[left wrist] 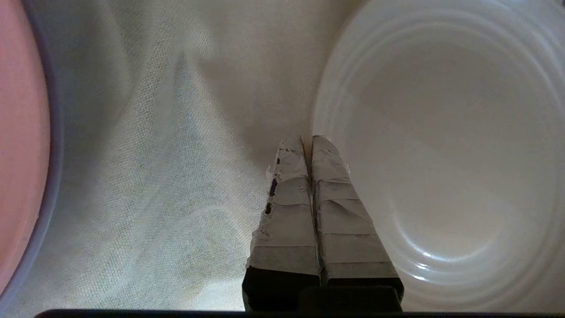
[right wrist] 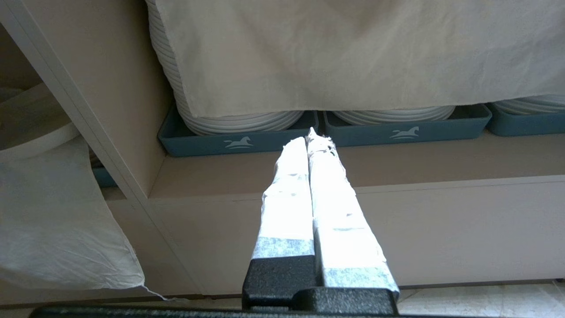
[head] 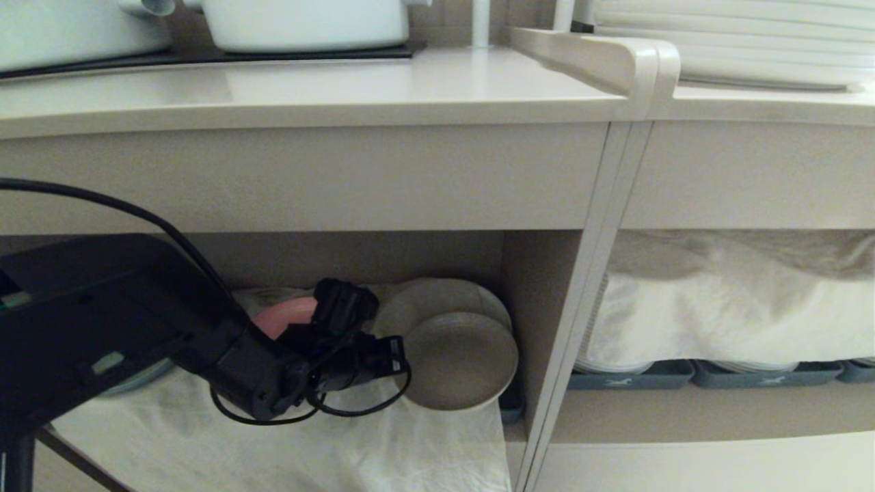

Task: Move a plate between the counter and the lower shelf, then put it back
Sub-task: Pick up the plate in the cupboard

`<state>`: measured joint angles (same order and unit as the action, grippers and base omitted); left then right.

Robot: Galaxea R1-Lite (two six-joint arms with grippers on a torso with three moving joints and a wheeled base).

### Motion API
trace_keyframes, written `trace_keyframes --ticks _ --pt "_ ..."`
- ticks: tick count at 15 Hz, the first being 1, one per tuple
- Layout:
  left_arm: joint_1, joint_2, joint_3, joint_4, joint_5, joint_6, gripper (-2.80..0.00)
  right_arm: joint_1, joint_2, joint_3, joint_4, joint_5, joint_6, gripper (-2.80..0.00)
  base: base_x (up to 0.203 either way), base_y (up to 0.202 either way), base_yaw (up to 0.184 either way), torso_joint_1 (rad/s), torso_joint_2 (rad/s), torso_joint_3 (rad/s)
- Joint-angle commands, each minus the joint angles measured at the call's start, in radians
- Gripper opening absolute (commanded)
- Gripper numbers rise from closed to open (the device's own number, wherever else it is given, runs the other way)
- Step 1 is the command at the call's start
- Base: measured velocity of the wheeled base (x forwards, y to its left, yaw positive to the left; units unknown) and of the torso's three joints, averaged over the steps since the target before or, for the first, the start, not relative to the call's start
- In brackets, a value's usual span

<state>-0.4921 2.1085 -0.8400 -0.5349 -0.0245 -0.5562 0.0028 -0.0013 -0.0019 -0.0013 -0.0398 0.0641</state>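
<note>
The plate (head: 459,362) lies in the lower shelf (head: 540,301), on top of a larger pale plate (head: 437,297) and over the white cloth (head: 273,444) that lines the recess and hangs out over its front edge. It sits at the right end of that compartment, close to the side wall, below the counter (head: 342,89). The left gripper (head: 383,355) reaches into the shelf from the left and ends at the plate's left rim. In the left wrist view its taped fingers (left wrist: 287,198) are closed on the plate's left rim, which is pinched between their tips, over the cloth (left wrist: 154,154). A pink plate (head: 287,316) shows behind the gripper, further left on the cloth. The right gripper (right wrist: 311,137) is seen only by its own wrist camera: its taped fingers are together and empty, pointing at the neighbouring compartment, where stacks of white plates (right wrist: 238,121) sit in blue trays (right wrist: 238,142) under another cloth (right wrist: 353,53). On the counter stand white pots (head: 307,24) on a black hob (head: 205,56).
</note>
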Motion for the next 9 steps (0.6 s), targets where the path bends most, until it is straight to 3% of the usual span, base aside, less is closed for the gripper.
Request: trace_keyframes --ticks 1,9 --pt "0.000 -0.002 0.002 -0.004 0.002 -0.004 -2.80 0.000 0.001 -0.001 0.000 0.000 0.000 -2.80 0.000 0.000 0.000 0.000 0.00 0.000" --pt "0.016 -0.041 0.078 -0.007 0.024 -0.005 -2.80 0.000 0.001 0.000 0.000 0.000 0.000 -2.80 0.000 0.000 0.000 0.000 0.00 0.000"
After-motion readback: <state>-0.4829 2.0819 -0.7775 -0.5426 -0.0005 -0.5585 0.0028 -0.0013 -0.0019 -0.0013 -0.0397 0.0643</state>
